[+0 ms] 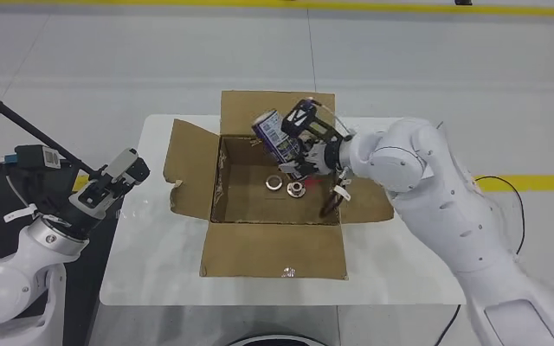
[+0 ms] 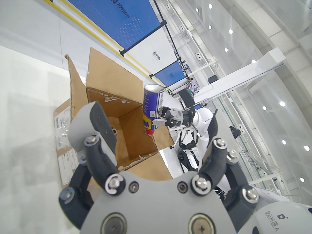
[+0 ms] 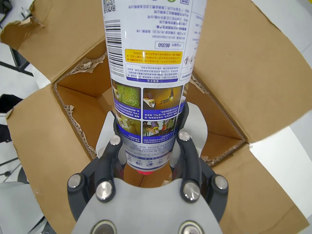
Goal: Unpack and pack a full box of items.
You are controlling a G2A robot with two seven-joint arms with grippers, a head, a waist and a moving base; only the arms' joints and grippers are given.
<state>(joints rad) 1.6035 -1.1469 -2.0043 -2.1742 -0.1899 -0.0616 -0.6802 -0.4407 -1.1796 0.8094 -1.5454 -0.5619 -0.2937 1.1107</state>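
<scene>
my right gripper [image 3: 149, 121] was clamped on the spray can [image 3: 151, 49], cap down, above the box's [image 1: 273, 251] far right corner. my left gripper [image 1: 132, 167] hung with jaws apart at the tabletop's [image 1: 398, 264] left edge. packing, i judged: next, lower the can into the box.

A white table [image 1: 147, 259] with rounded corners stands on a pale grey floor [image 1: 86, 69] marked with yellow lines. An open cardboard box [image 1: 273, 251] rests directly on the tabletop near its middle. All four of its flaps are open, the front one reaching close to the table's near edge and the left one ragged along its rim.
</scene>
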